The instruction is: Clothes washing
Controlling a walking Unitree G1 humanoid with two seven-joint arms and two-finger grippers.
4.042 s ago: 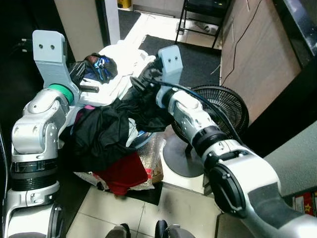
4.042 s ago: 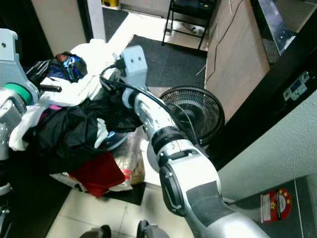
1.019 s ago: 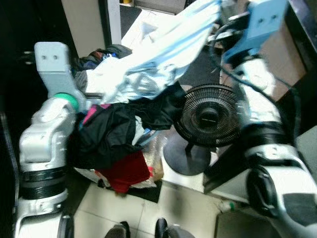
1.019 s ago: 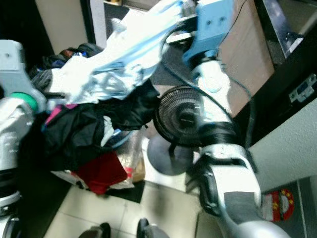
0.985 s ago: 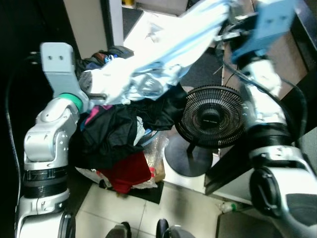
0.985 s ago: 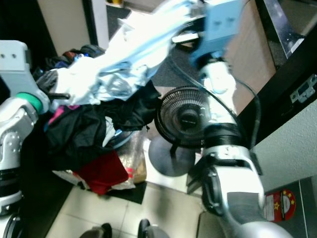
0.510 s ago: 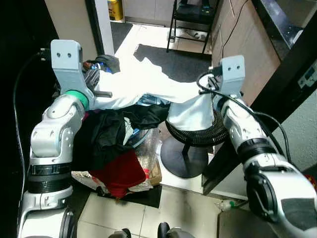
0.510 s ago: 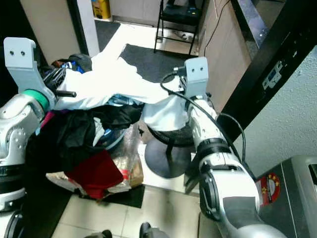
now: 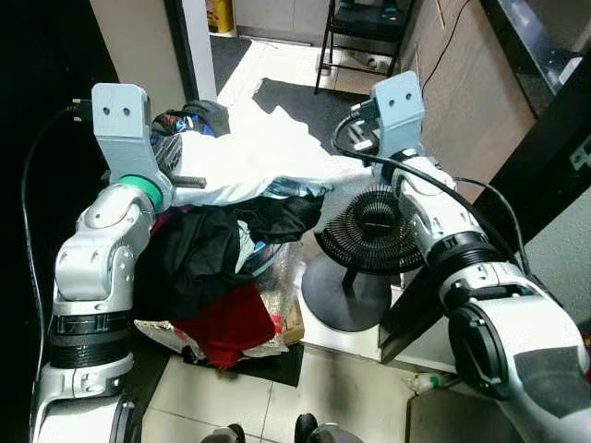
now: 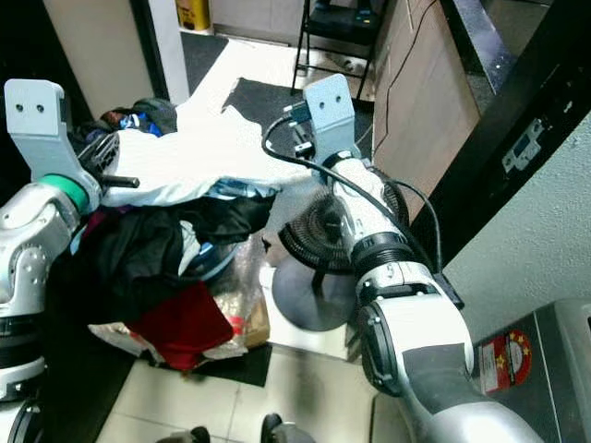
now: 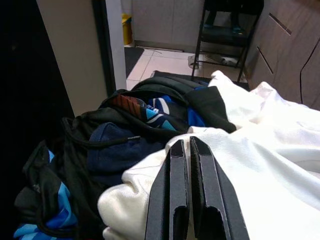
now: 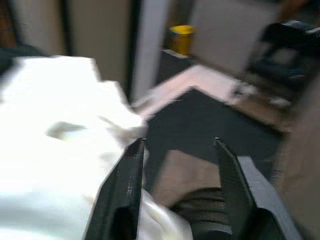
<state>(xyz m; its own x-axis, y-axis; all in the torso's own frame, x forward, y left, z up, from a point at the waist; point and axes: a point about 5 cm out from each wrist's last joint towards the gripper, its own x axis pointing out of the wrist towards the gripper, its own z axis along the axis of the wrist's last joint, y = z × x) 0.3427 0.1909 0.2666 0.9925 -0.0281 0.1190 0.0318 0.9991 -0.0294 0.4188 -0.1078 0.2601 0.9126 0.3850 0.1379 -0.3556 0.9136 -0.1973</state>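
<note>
White garment (image 9: 254, 166) lay atop clothes pile (image 9: 208, 263), beside floor fan (image 9: 374, 235). Left gripper (image 11: 181, 150): fingers nearly closed, pinching garment edge. Right gripper (image 12: 176, 145): fingers spread wide, holding nothing, above garment's other end.

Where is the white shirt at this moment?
In the eye views, the white shirt lies spread on top of the clothes pile, between both arms, just left of the floor fan.

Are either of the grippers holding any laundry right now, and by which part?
The left gripper is shut over the white garment, pinching the cloth. The right gripper is open, holding nothing.
</note>
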